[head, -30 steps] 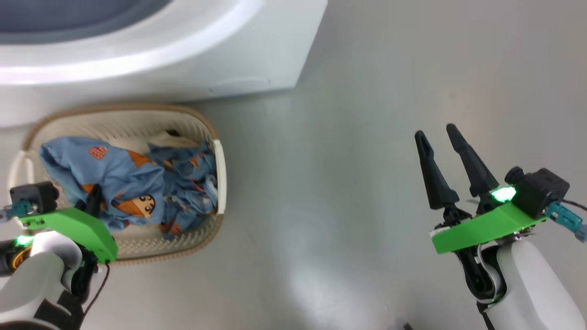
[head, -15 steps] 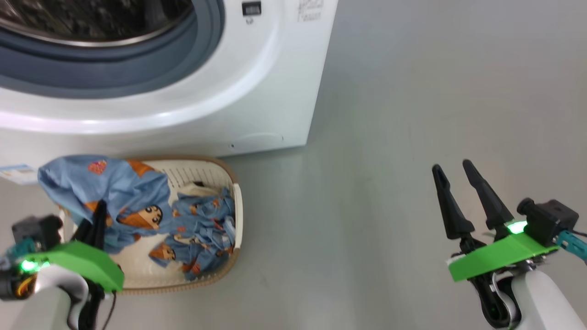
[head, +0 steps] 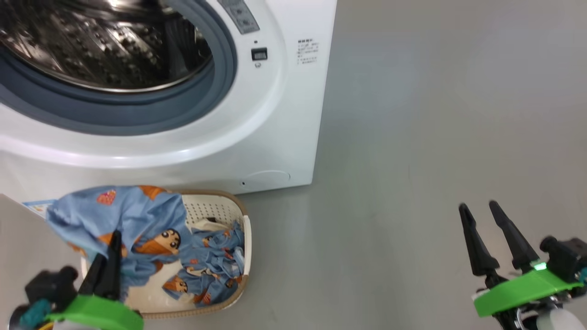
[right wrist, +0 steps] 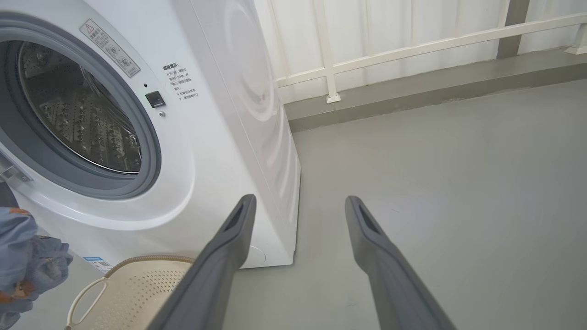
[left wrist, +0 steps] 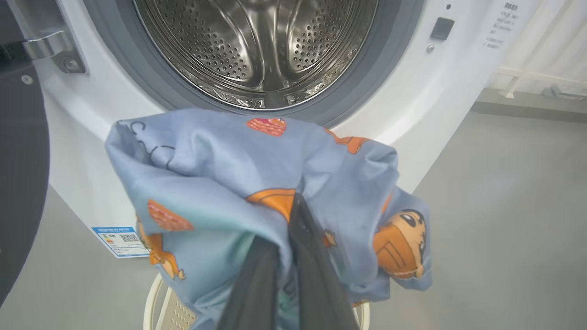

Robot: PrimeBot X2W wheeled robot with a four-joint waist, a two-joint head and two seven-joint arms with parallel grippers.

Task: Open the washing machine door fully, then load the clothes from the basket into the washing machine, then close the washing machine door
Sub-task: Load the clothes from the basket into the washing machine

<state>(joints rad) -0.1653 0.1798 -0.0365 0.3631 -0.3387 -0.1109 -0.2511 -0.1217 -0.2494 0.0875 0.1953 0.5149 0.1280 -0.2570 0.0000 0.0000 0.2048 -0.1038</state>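
The left gripper (left wrist: 285, 233) is clamped on the clothes (left wrist: 229, 165). Its two dark fingers are pressed together on a fold of the light-blue printed fabric. The piece hangs lifted above the basket (head: 246, 229), just in front of the washing machine (head: 279, 110). More blue fabric and a cream cloth lie in the basket. The washing machine door (left wrist: 20, 174) stands open at the side. The right gripper (head: 479, 206) has its fingers apart and holds nothing, well away over the floor (head: 412, 137). The loading step is in hand. Next, I judge, the left arm must carry the fabric up over the grey gasket (head: 137, 114) into the drum (left wrist: 257, 46), and only then let go.
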